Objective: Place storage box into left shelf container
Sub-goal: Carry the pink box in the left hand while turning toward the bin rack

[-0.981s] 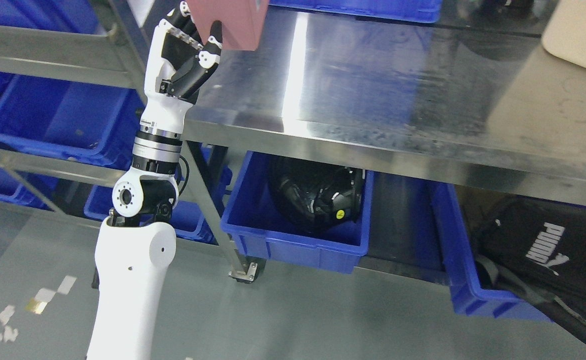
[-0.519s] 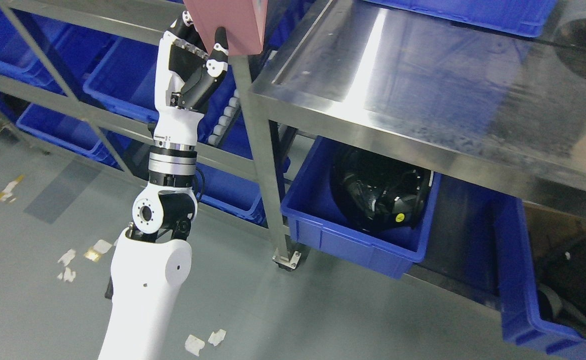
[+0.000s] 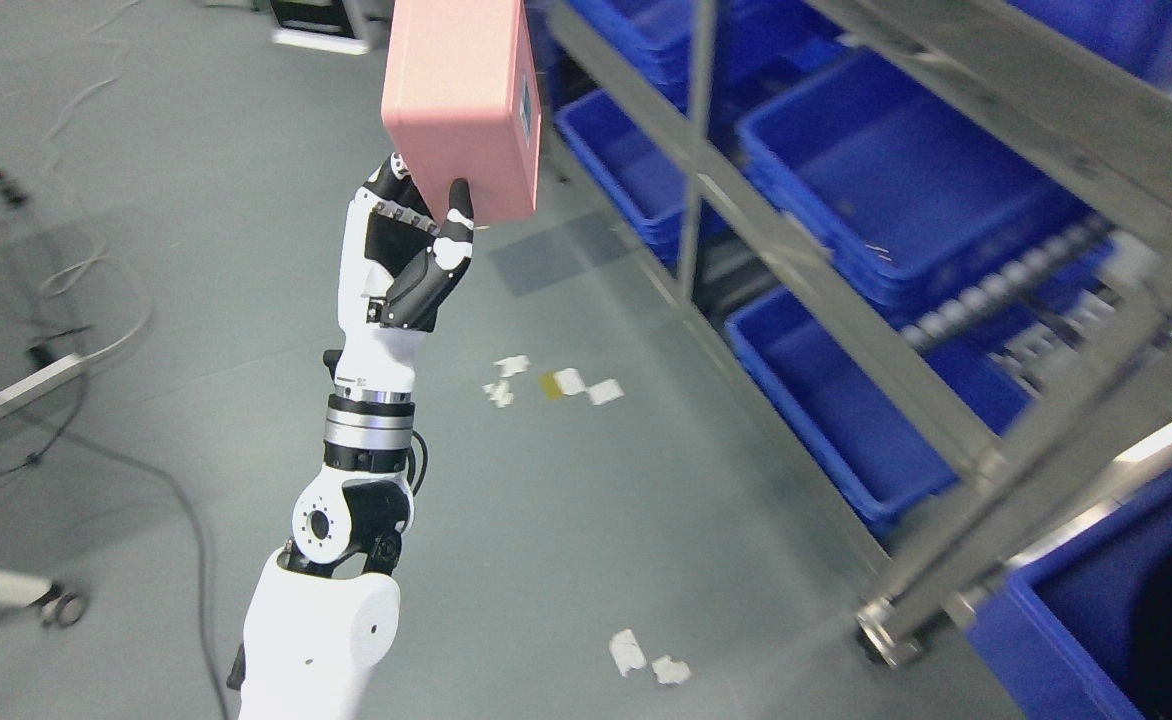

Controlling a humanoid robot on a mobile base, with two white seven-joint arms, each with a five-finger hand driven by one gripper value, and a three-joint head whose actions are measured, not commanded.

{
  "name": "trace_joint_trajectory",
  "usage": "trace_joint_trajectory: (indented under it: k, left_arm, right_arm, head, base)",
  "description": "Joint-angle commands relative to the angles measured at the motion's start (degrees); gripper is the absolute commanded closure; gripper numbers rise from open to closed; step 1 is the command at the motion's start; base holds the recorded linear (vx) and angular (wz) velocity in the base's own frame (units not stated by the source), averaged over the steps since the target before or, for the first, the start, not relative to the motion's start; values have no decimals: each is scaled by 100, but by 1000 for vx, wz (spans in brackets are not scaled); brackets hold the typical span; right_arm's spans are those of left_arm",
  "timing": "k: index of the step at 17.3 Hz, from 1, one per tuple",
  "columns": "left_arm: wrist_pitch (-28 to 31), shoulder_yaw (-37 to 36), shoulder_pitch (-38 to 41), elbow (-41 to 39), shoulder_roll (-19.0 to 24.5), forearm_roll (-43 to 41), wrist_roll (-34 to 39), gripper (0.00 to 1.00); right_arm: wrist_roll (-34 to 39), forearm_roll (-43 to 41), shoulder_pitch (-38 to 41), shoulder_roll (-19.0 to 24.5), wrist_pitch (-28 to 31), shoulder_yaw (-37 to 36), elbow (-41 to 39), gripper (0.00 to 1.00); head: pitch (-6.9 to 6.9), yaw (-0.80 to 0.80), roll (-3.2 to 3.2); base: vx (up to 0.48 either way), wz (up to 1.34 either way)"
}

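My left hand (image 3: 426, 215) is raised upright on its white arm and is shut on the bottom of a pink storage box (image 3: 461, 105), thumb on the near face and fingers behind it. The box stands upright over the bare floor, left of the metal shelf rack (image 3: 846, 290). Several blue shelf containers (image 3: 876, 190) sit on the rack's tiers to the right of the box, open at the top. No right arm shows in the picture.
Grey floor fills the left and middle, with paper scraps (image 3: 551, 385) and cables (image 3: 96, 320). A wheeled frame leg (image 3: 6, 590) stands at the lower left. The rack's caster (image 3: 886, 640) and slanted posts are at the lower right.
The whole picture has swung right, so the camera has turned: the steel table and helmet bin are now only partly in view at the right edge and the shelf rack now fills the right. The hand still holds the box.
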Motion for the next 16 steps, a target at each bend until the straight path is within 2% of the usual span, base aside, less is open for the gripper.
trace_joint_trajectory:
  k: [1, 6, 12, 16]
  left_arm:
    - [-34, 107, 667, -291, 98, -9, -65, 100]
    - [-165, 89, 1159, -353, 98, -9, -74, 100]
    - [-306, 343, 1713, -318, 98, -18, -91, 100]
    - [-560, 546, 2144, -335, 98, -114, -582, 100]
  right_arm:
    - [31, 9, 54, -100, -1, -26, -100, 0]
    - [31, 9, 54, -100, -1, -26, -100, 0]
    - [31, 9, 54, -100, -1, -26, -100, 0]
    - [31, 9, 54, -100, -1, -26, -100, 0]
  head:
    - [0, 0, 0]
    - [1, 0, 0]
    - [1, 0, 0]
    - [2, 0, 0]
  base:
    - [314, 1417]
    - [403, 1001]
    - [471, 230]
    - [559, 161]
